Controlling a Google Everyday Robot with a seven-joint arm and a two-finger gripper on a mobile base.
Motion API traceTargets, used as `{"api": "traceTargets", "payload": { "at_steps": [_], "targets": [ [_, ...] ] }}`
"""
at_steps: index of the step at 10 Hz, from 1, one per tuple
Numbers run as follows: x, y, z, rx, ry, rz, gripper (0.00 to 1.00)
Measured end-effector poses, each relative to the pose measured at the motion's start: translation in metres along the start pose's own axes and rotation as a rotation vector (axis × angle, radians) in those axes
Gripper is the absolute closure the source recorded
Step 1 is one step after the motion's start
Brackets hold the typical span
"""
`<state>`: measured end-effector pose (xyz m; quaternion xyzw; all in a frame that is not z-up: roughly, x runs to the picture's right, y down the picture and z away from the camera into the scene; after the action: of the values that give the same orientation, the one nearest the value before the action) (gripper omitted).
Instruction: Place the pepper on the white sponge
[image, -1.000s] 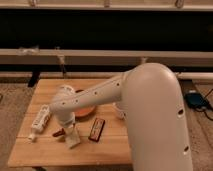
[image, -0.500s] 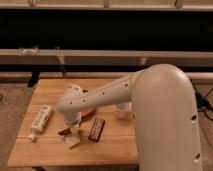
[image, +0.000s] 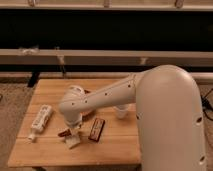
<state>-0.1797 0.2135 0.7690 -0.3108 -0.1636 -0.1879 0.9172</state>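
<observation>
The small dark red pepper (image: 63, 133) is at the front left of the wooden table (image: 115, 150), right beside the tip of my gripper (image: 73, 130). I cannot tell whether the gripper holds it. The white sponge (image: 73, 142) lies just below and to the right of the pepper, directly under the gripper. The pepper touches or nearly touches the sponge's upper left edge. My white arm (image: 107, 97) reaches in from the right and bends down at the wrist over both.
A flat dark red-and-black box (image: 96, 129) lies just right of the sponge. A white printed tube (image: 40, 120) lies at the left edge. A white cup (image: 121, 111) stands under the arm. An orange object (image: 89, 113) shows behind the gripper.
The arm's wrist has shifted a little to the right and the gripper has come closer to the sponge. The pepper has moved slightly with it.
</observation>
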Motion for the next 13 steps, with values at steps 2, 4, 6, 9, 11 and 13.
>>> {"api": "traceTargets", "payload": {
  "at_steps": [2, 4, 6, 9, 11, 13],
  "targets": [
    [-0.0004, 0.0040, 0.0026, -0.006, -0.011, 0.012, 0.94],
    [-0.0025, 0.0065, 0.0044, -0.010, -0.018, 0.017, 0.74],
    [-0.0020, 0.0082, 0.0044, -0.012, -0.022, 0.024, 0.55],
    [-0.0012, 0.0100, 0.0055, -0.015, -0.025, 0.033, 0.25],
    [-0.0010, 0.0105, 0.0064, -0.015, -0.025, 0.037, 0.20],
    [-0.0004, 0.0108, 0.0061, -0.013, -0.024, 0.041, 0.20]
  ]
}}
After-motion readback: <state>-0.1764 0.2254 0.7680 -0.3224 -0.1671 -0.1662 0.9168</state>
